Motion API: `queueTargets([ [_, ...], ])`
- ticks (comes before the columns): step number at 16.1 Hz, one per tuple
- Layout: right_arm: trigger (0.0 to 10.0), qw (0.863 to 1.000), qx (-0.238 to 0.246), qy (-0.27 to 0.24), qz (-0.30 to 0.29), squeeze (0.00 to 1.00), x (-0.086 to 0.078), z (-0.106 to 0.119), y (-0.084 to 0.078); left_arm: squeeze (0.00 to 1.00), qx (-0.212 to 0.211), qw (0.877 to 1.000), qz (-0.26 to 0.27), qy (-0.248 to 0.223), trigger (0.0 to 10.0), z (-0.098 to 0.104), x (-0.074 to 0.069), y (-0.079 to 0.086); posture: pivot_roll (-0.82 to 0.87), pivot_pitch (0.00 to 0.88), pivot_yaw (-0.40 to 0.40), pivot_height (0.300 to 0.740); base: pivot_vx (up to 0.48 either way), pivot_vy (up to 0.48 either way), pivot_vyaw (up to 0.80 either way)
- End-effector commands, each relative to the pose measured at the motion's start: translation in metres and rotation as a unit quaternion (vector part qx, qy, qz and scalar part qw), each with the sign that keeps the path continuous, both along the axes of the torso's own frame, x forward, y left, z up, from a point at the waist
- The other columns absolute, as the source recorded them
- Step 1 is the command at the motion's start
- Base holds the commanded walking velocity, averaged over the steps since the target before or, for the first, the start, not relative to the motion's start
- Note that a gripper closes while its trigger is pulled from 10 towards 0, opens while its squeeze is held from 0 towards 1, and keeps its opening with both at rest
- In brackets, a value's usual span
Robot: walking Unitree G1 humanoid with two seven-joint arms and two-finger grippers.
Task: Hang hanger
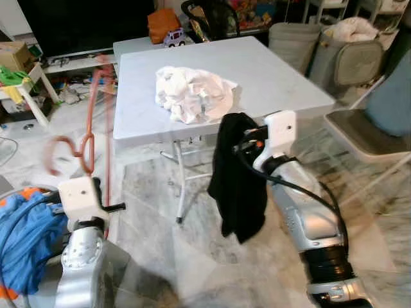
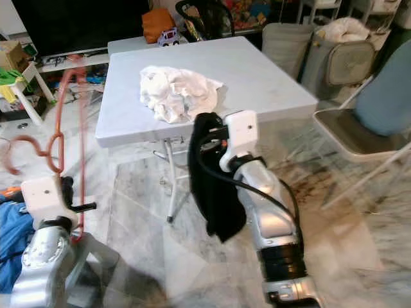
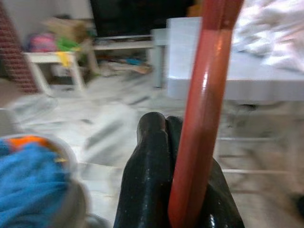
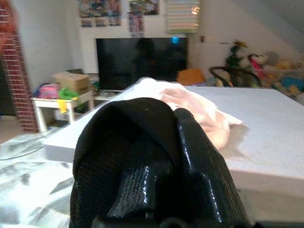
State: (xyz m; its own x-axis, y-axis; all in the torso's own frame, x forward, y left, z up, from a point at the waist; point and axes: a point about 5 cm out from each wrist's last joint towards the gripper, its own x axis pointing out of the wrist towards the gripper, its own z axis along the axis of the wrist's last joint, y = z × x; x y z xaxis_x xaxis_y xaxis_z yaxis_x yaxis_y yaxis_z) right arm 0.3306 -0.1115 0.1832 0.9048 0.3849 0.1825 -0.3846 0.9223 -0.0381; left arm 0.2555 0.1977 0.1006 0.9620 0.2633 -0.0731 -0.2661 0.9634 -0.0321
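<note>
A red-orange hanger [image 1: 96,128] stands upright at the left, its hook [image 2: 26,154] curling out to the left and blurred. My left gripper [image 3: 178,190] is shut on the hanger's bar [image 3: 202,109], below the left edge of the table [image 1: 270,77]. My right gripper [image 1: 241,144] is shut on a black garment [image 1: 236,176], which hangs down in front of the table's near edge. In the right wrist view the black garment [image 4: 128,156] drapes over the fingers. A crumpled white cloth [image 1: 192,93] lies on the table top.
A basket with blue clothing [image 1: 26,234] sits at the lower left. A folding chair [image 1: 366,131] stands to the right of the table. A television [image 1: 77,22] and a low white stand [image 1: 29,86] with clutter are behind. The floor is marble tile.
</note>
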Motion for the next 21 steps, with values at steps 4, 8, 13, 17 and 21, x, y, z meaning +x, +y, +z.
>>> queueTargets([
  [4, 10.0, 0.998, 0.013, -0.046, -0.030, 0.00, 0.004, 0.018, -0.001, 0.00, -0.003, 0.999, -0.008, -0.038, 10.0, 0.015, -0.002, 0.001, 0.00, 0.000, 0.063, 0.740, 0.064, 0.000, 0.00],
  [8, 10.0, 0.995, 0.013, -0.064, -0.074, 0.00, 0.011, 0.026, -0.011, 0.00, -0.010, 0.999, -0.019, -0.049, 10.0, 0.022, 0.003, -0.003, 0.00, 0.000, 0.063, 0.740, 0.378, 0.000, 0.00],
  [13, 10.0, 0.994, 0.009, -0.068, -0.083, 0.00, 0.012, 0.028, -0.013, 0.00, -0.013, 0.998, -0.028, -0.051, 10.0, 0.023, 0.005, -0.007, -0.01, 0.000, 0.066, 0.740, 0.475, 0.000, 0.00],
  [17, 10.0, 0.993, 0.010, -0.076, -0.092, 0.00, 0.014, 0.031, -0.014, 0.00, -0.015, 0.998, -0.035, -0.051, 10.0, 0.024, 0.006, -0.010, -0.01, 0.000, 0.066, 0.740, 0.472, 0.000, 0.23],
  [21, 10.0, 0.992, 0.020, -0.073, -0.103, 0.00, 0.017, 0.032, -0.014, 0.00, -0.016, 0.998, -0.043, -0.039, 10.0, 0.021, 0.004, -0.013, 0.00, 0.000, 0.065, 0.740, 0.470, 0.000, 0.00],
])
